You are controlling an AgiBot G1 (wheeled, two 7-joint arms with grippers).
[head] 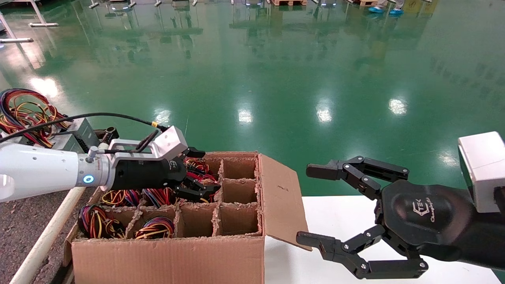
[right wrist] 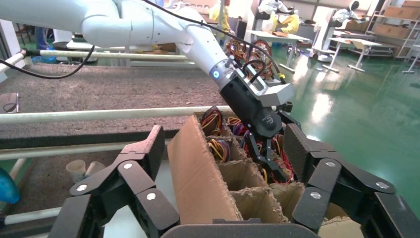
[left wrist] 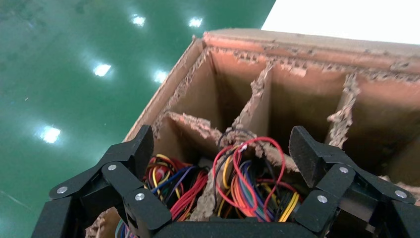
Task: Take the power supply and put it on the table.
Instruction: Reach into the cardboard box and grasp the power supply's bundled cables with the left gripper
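**Left gripper over the wire bundle in the divided carton**

The power supply [head: 199,173] sits in a far cell of the cardboard carton [head: 169,252], left of the empty cells; only its bundle of red, yellow, blue and black wires shows above the dividers, and the metal box itself is hidden below. The left gripper [head: 197,170] hangs just over that cell with its fingers spread wide, one on each side of the wire loops in the left wrist view, not yet closed on anything.

By my judgement the unit will be heavy and rigid, with smooth sheet-metal sides that could slip, while the wires are soft and springy and may snag on the ragged dividers [left wrist: 257,99]. The firm hold would be on the box edges, but only the wire bundle is reachable from above; gripping it low and near its root, then lifting straight up, seems safest.

Other cells to the near left hold more coloured wire coils [head: 156,228]. The table [head: 23,225], dark and speckled behind its white tube rail [head: 47,236], lies to the left of the carton, with grey power supply boxes [head: 81,136] already lying at its far end. The right gripper [head: 315,205] waits spread open over the white tabletop [head: 339,217] on the right.
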